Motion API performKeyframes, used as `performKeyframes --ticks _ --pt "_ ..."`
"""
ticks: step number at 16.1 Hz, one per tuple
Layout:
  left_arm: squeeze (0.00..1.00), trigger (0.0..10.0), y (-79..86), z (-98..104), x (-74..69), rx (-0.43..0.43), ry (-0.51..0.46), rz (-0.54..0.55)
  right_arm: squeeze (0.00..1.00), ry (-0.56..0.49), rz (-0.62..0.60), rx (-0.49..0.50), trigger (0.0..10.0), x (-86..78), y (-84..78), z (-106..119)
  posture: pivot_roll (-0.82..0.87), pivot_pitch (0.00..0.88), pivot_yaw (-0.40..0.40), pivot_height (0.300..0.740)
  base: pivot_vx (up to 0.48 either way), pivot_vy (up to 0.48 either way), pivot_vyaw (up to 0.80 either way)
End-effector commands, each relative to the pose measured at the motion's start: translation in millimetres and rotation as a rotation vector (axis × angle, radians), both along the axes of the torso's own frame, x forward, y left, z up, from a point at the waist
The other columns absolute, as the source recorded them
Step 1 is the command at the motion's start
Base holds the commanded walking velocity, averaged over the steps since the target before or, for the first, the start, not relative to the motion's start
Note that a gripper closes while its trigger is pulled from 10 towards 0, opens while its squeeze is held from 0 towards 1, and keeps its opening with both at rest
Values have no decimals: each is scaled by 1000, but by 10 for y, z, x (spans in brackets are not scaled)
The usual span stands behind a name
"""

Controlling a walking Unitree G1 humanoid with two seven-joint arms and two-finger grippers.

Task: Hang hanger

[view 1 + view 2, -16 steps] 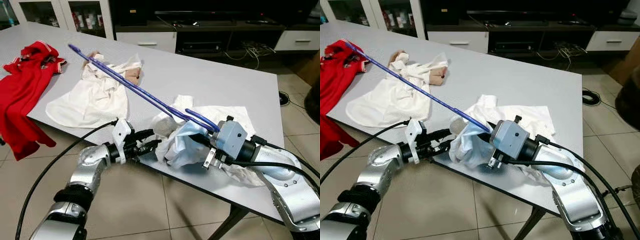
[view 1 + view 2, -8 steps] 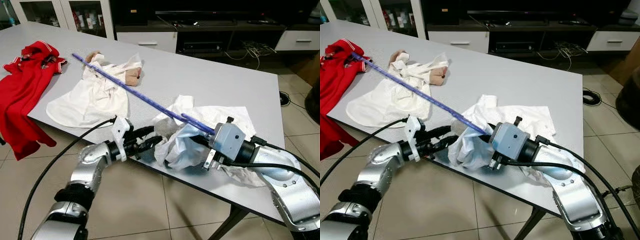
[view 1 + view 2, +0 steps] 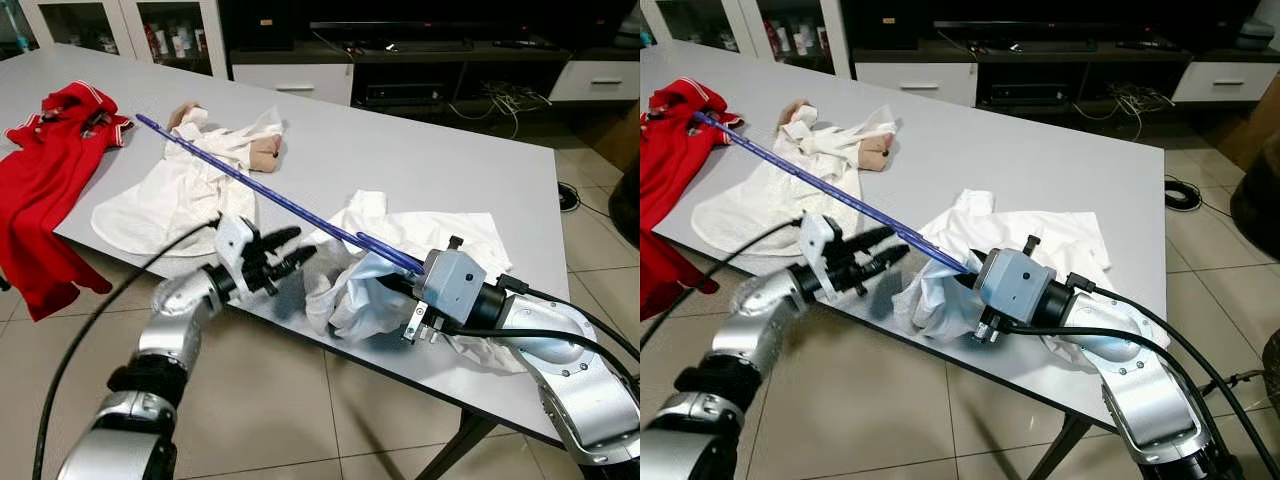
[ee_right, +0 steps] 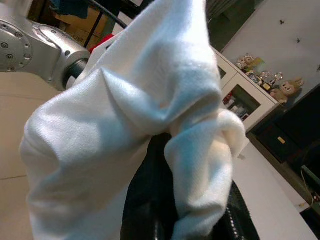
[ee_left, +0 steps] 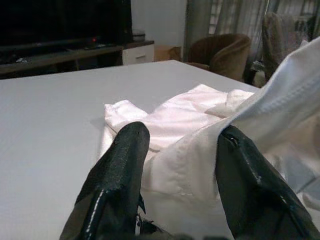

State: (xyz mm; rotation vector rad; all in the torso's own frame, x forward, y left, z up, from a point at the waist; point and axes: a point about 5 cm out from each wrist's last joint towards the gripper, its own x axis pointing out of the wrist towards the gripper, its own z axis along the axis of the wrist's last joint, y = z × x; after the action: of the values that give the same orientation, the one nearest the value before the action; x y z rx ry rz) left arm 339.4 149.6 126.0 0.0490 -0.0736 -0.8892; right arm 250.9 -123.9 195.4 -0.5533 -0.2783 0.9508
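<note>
Where shirt [image 3: 350,295] bunches: right hand [image 3: 385,285] (buried).

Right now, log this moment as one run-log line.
left gripper: open, beside shirt | right gripper: shut on crumpled white cotton shirt | long blue plastic hanger: raised, slanting above grey table | unhung

- A grey table [image 3: 400,150] stands on a tiled floor [image 3: 270,420].
- A red garment [image 3: 45,170] drapes over the table's left edge.
- A cream garment [image 3: 185,190] lies flat near the front-left edge.
- A dark TV cabinet [image 3: 400,60] stands behind the far edge.
</note>
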Motion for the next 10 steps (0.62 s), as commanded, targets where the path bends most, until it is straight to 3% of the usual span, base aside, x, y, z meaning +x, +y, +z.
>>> performKeyframes --ticks 1,7,10 --pt "0 10000 1 -11 2 31 6 -17 0 -28 -3 10 0 -7 -3 51 -25 40 27 740 0 0 0" --pt "0 10000 -143 -177 -103 106 90 -170 0 -41 7 21 0 6 22 94 -26 39 24 740 0 0 0" --pt "0 10000 -149 -243 -129 135 115 -177 0 -44 7 35 0 -2 5 114 -27 34 23 740 0 0 0"
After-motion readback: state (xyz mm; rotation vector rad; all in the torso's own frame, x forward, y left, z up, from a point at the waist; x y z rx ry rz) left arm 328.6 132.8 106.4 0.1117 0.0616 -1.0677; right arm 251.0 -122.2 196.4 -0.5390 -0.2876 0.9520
